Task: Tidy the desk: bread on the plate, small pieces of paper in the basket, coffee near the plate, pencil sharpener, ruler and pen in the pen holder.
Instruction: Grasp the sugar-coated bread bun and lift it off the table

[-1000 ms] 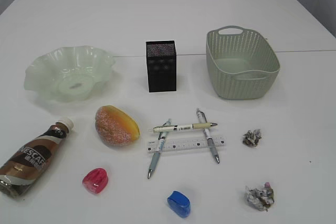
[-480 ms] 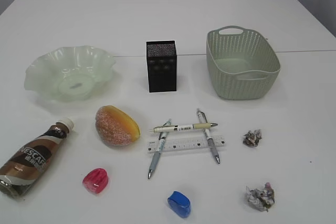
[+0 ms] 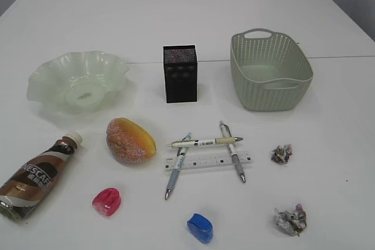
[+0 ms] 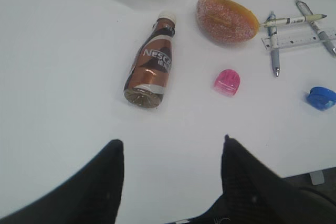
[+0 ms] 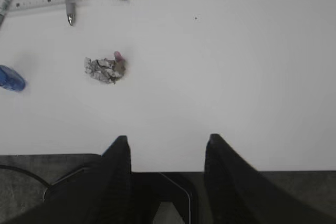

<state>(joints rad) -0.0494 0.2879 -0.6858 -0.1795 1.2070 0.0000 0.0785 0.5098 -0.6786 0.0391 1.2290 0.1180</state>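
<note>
Both the left gripper [image 4: 170, 153] and the right gripper [image 5: 165, 148] are spread and empty, and the bread [image 3: 130, 140] looks soft, so pinch its middle gently.

pen holder [image 3: 180, 73] between plate [image 3: 76, 80] and basket [image 3: 269, 71]

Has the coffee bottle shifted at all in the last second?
No. The coffee bottle lies on its side, cap toward the green plate, same spot relative to the bread.
</note>
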